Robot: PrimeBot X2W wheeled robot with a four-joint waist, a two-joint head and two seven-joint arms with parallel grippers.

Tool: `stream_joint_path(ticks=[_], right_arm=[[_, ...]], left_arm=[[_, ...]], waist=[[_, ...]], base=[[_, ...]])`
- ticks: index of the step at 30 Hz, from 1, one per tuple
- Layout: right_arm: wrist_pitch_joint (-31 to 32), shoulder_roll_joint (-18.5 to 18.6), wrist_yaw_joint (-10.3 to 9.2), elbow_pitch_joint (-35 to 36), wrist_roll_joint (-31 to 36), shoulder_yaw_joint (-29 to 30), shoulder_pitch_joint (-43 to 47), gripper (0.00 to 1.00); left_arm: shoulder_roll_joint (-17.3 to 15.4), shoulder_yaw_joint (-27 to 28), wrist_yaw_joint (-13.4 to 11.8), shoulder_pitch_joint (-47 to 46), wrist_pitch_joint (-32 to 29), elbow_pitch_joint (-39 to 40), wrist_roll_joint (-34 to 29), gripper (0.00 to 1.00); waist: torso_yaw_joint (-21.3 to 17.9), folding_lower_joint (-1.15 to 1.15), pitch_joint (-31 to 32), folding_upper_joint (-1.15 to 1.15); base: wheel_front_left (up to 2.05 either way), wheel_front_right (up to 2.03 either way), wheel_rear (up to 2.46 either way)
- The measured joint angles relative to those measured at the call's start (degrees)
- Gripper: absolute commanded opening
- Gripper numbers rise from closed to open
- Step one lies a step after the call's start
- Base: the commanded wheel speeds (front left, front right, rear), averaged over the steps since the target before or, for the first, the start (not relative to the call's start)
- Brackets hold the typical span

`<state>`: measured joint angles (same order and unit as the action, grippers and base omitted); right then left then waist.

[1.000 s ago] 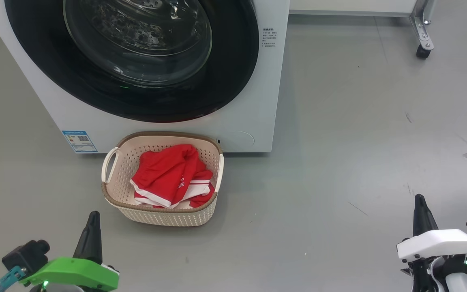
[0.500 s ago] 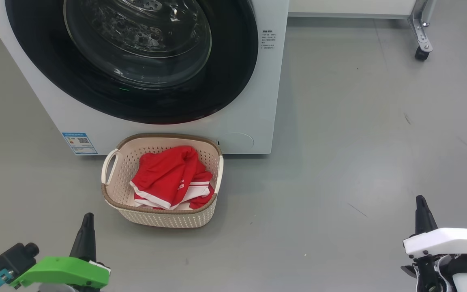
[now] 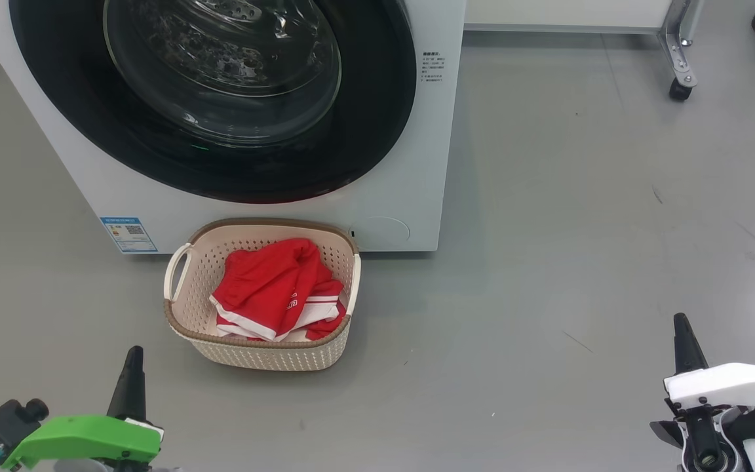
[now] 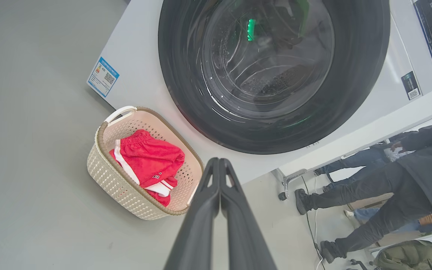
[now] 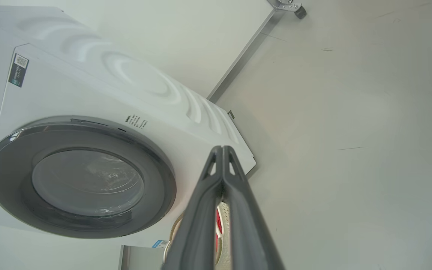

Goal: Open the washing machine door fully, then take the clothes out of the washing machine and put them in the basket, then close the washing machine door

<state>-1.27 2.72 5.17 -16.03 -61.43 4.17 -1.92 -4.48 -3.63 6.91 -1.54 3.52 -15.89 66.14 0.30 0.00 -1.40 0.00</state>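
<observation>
1. Head view, nearest: left gripper [image 3: 132,360] sits low at the lower left, clenched, its dark fingers pressed together with nothing between them. Right gripper [image 3: 683,334] at the lower right is the same, clenched and empty. Both hang over bare floor [image 3: 548,275], well apart from everything in the task.
2. Wrist views agree: each pair of fingers meets at the tip and no cloth is caught in either one.
3. Next out: basket [image 3: 177,321] stands upright on the floor, just in front of the machine's lower panel. The clothes [image 3: 266,288], red with white trim, lie bunched inside it, below the rim. Nothing red lies on the floor around it.
4. Behind that: washing machine [image 3: 410,170], with its blue sticker [image 3: 128,233] low on the front. The washing machine door [image 3: 371,131] lies flush against the front; the right wrist view shows no gap at its edge [image 5: 156,165].
5. Through the glass in the left wrist view I make out bare steel drum and reflections, no red fabric. Glare hides part of the drum, so this is not certain.
6. Farthest: a person's legs [image 4: 369,195] off to the side, clear of the work.
7. Reading: door opened, clothes moved, door closed again. All three steps look done. Whether the latch has caught I cannot tell.
</observation>
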Motion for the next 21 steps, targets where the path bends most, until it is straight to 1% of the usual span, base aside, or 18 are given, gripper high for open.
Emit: stream_joint_path(ticks=[16,21], right_arm=[[2.53,-0.18,0.33,-0.01,-9.72,1.29,-0.3,0.0],[3.23,-0.22,0.74,-0.01,-12.77,1.68,-0.48,0.0]], left_arm=[[0.11,1.75,0.0,-0.16,-2.46,-0.01,8.59,0.0],[0.14,2.23,0.0,-0.22,-3.28,-0.01,11.57,0.0]], waist=[[-0.1,0.0,0.41,0.0],[-0.13,0.0,0.54,0.0]], base=[[0.0,0.0,0.0],[0.0,0.0,0.0]])
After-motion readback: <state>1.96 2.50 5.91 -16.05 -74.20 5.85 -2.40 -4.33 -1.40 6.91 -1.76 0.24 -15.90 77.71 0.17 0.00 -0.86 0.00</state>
